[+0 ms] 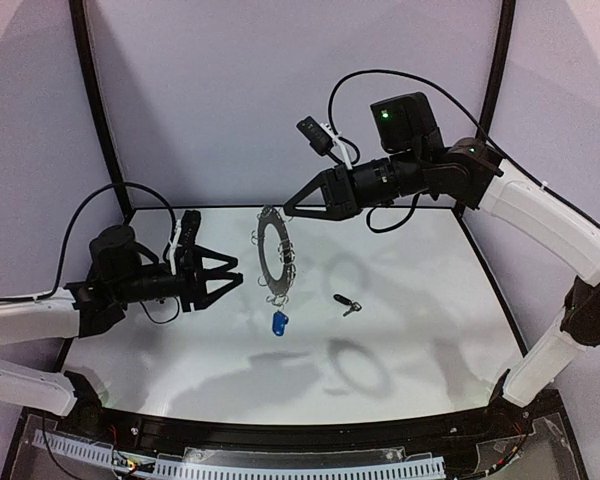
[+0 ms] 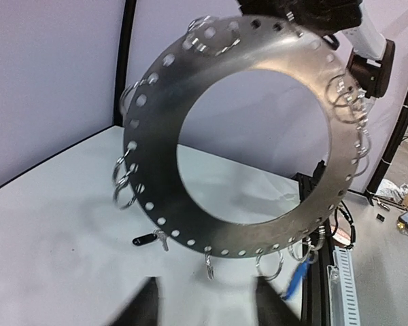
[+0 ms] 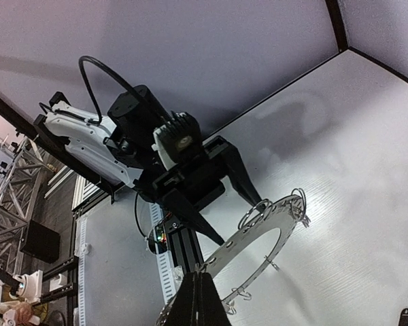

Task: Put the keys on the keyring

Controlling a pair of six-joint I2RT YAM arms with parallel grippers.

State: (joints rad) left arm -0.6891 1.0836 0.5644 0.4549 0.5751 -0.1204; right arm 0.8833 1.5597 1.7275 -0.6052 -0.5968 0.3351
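A white slotted duct [image 1: 300, 467] ran along the desk's near edge. Just beyond it the left claw [image 1: 238, 276] hung with its fingers spread and nothing between them, pointed at the ring [image 2: 153, 142]. The right claw [image 1: 288, 210] was clamped on the ring's top rim and held it upright on edge over the middle of the desk [image 1: 430, 300]. Shadows thrown toward the near right corner suggested the ring hung clear of the surface.

Wire loops [image 2: 124, 182] dangled round the rim, and one at the bottom carried the blue key. The blue key [image 1: 278, 322] hung in the air, just under the ring's lowest loops. The black key [image 1: 348, 305] lay on the desk a little nearer the right edge, apart from the ring and both claws.

On that showing the job was partly done. The ring was lifted and presented, but the black key was yet to be picked up and threaded. The free left claw looked the likelier to fetch it.

The desk was white, glossy and black-rimmed. Pale lilac walls [image 1: 230, 100] closed in its back and sides, with black poles [image 1: 79, 15] rising from the far corners. Past the near edge, the wrist views showed a metal truss [image 3: 13, 183] and clutter on the floor.
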